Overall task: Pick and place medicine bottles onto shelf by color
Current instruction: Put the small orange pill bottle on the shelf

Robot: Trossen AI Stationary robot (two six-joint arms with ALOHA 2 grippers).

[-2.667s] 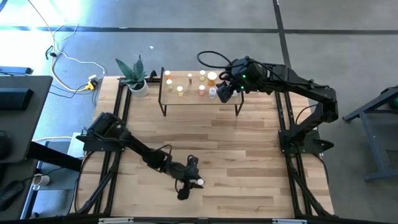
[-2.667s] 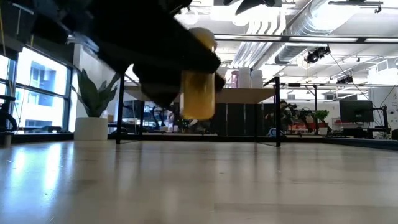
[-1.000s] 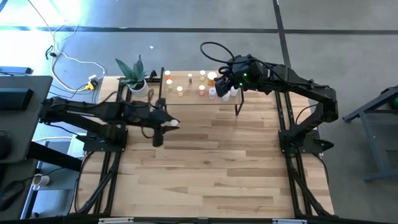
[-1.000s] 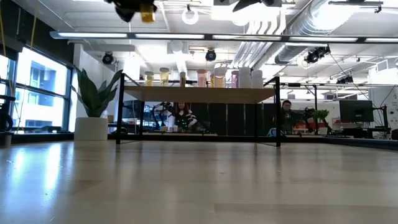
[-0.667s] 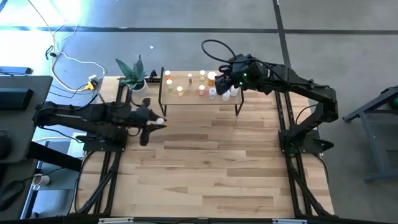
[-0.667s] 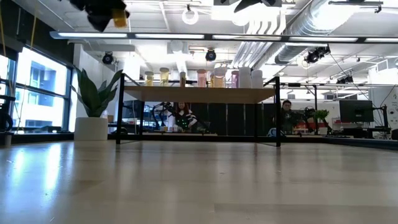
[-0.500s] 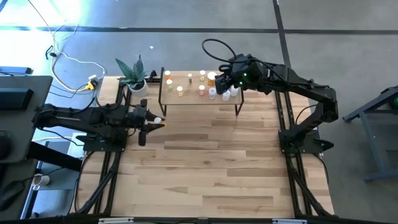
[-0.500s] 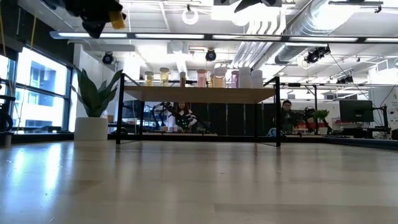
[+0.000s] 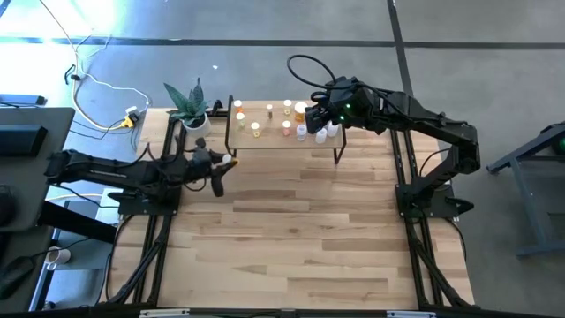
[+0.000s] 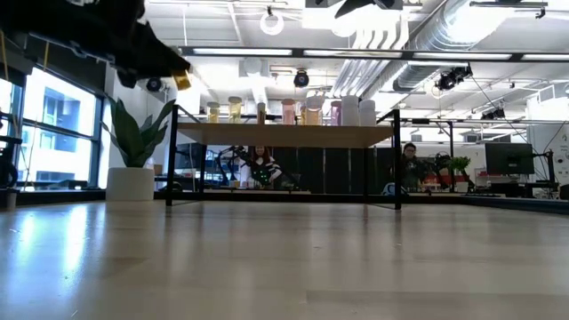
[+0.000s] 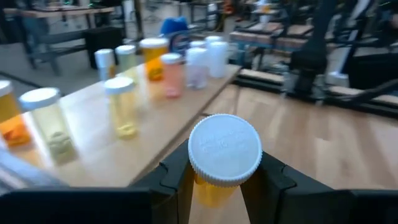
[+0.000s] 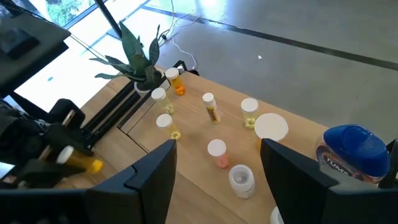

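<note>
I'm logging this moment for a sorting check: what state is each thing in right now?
Left gripper: shut on the yellow bottle, in the air beside the shelf's left end.
Yellow bottle: held, white cap on, not yet on the shelf.
Right gripper: open, empty, above the shelf's right part.
Shelf: upright, carrying bottles.
Blue bottle: on the shelf, capped.
Potted plant: upright on the table.

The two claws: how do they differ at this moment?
The left claw is shut on a yellow bottle with a white cap; the right claw is open and holds nothing. The left claw is beside the shelf's left end; the right hovers above its right end. Both are dark, two-fingered.
</note>
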